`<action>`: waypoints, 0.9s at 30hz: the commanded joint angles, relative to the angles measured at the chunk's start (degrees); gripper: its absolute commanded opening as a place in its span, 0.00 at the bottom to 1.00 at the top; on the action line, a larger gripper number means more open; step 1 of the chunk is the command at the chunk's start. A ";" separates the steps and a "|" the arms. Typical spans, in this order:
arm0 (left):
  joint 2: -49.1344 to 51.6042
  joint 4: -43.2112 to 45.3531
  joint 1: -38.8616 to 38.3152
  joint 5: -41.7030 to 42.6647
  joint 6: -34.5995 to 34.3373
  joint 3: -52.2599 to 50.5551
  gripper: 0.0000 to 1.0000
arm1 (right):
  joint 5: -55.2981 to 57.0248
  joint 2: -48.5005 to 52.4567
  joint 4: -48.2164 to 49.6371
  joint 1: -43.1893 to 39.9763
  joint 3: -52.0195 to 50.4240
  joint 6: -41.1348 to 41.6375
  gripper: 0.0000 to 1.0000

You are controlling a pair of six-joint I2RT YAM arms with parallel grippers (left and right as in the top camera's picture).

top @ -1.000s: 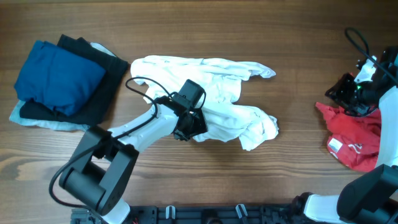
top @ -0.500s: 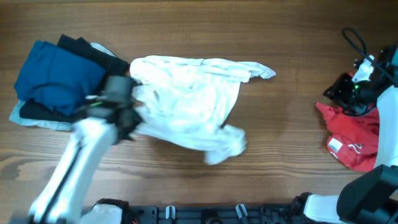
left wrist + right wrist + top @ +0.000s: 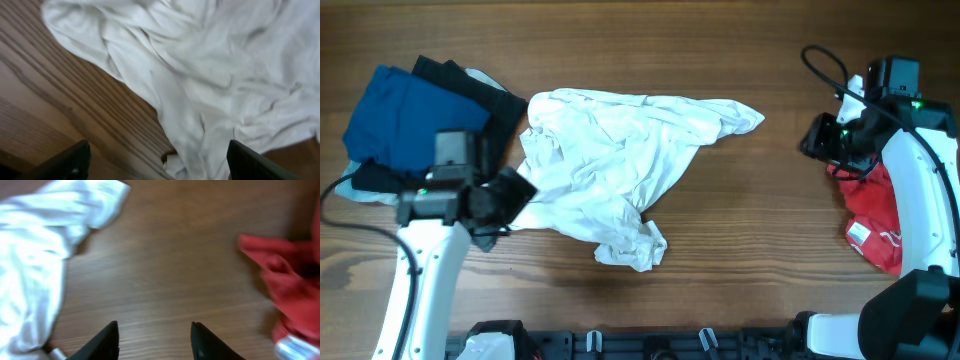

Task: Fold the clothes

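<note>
Well, far on the left sits a pile of clothes: a blue garment (image 3: 405, 120) lies on top of a black garment (image 3: 485, 100). Just beside the pile is the left gripper (image 3: 515, 195). Its jaws are spread wide, and nothing is between them. In the left wrist view its two fingers (image 3: 70, 162) stand at the bottom corners, with the wooden table (image 3: 45, 100) and the white T-shirt (image 3: 210, 65) below them. The white T-shirt lies crumpled in the middle of the table, bunched up at the bottom. The left gripper is at its left edge; I cannot tell if it touches the cloth. Next comes bare wood. Then comes the right gripper (image 3: 817, 140), well apart from the white T-shirt. Its jaws are partly spread over bare wood and hold nothing. Just to its right a red garment (image 3: 880, 215) lies in a heap near the table's right edge. A black cable (image 3: 820, 65) loops above the right arm.
</note>
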 commanded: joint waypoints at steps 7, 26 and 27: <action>3.87 4.81 -15.43 3.56 1.38 -0.04 0.86 | 8.63 6.01 5.25 -0.94 -12.72 11.54 0.07; 8.17 6.88 -21.14 3.56 1.36 -0.04 0.90 | 29.05 9.88 21.94 -19.89 -17.94 16.96 0.10; 8.17 6.97 -21.14 3.56 1.38 -0.04 0.90 | 29.70 9.86 22.45 -20.70 -17.94 17.66 0.11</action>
